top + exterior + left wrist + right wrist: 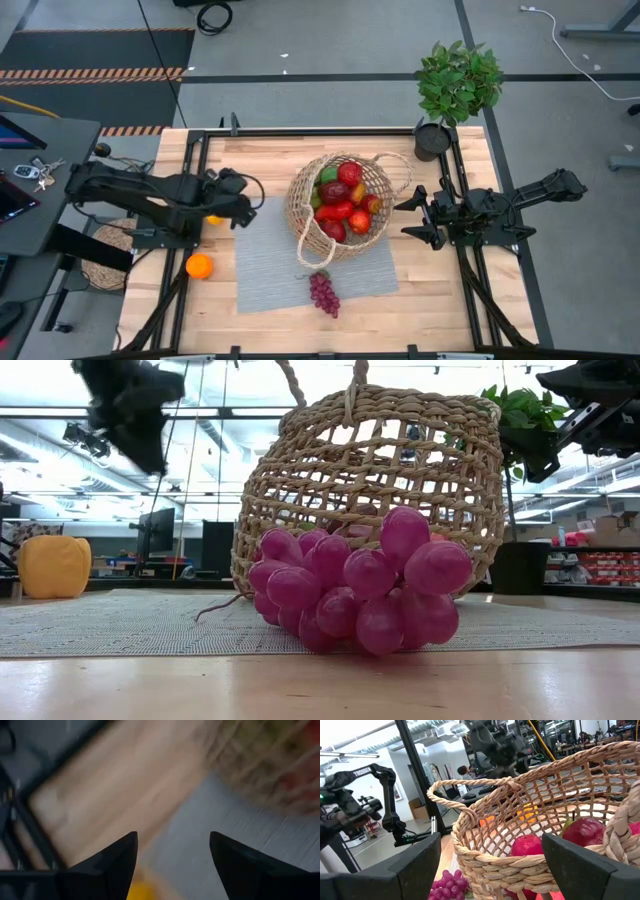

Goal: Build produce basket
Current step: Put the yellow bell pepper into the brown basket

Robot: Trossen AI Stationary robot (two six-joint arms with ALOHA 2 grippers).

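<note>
The wicker basket (340, 205) stands on a grey mat (270, 265) at mid-table, holding several red, green and yellow fruits (343, 200). Purple grapes (323, 292) lie on the mat in front of it and fill the low view (355, 595). An orange (199, 265) lies on the wood at the left. A yellow piece (213, 218) lies under my left arm and also shows in the low view (55, 565). My left gripper (245, 212) is open and empty above the mat's left edge. My right gripper (408, 218) is open and empty just right of the basket, facing its rim (485, 855).
A potted plant (455, 85) stands at the table's far right corner. A flat round woven mat (105, 255) lies off the table's left side. Black frame rails (190, 180) run along the table's edges. Bare wood shows at the near edge (430, 310).
</note>
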